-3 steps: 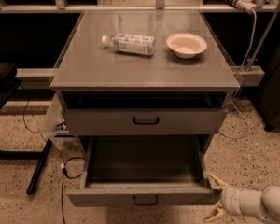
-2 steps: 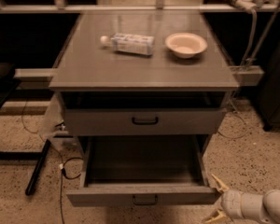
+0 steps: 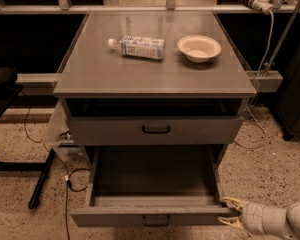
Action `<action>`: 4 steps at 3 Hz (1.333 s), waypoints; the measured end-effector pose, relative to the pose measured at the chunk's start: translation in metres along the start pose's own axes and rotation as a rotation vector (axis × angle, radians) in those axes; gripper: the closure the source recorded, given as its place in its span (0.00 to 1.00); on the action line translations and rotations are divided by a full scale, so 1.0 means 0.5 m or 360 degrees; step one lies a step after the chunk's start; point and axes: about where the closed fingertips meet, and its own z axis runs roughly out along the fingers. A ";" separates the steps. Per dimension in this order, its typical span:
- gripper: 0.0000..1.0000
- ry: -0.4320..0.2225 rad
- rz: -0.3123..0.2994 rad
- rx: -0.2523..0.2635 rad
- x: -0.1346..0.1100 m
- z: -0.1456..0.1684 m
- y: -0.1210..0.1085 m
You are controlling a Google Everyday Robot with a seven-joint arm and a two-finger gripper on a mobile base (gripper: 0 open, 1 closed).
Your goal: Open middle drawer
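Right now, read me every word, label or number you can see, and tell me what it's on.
Bottle label: printed, but too blurred to read.
Nothing else shows text: not the bowl, nor the claw at the pulled-out middle drawer's right front corner.

One cabinet (image 3: 155, 79) carries one bottle (image 3: 137, 46) and one bowl (image 3: 199, 48). Two drawers show: the upper drawer (image 3: 110, 130) and the middle drawer (image 3: 110, 217). One gripper (image 3: 230, 211), fingers spread, sits at the middle drawer's right front corner.
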 end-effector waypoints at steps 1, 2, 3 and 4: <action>0.88 0.0000 0.0000 0.0000 -0.010 -0.009 -0.004; 0.86 -0.0012 0.0000 -0.0010 -0.015 -0.011 0.005; 0.62 -0.0012 -0.0001 -0.0010 -0.015 -0.011 0.005; 0.39 -0.0012 -0.0001 -0.0010 -0.015 -0.011 0.005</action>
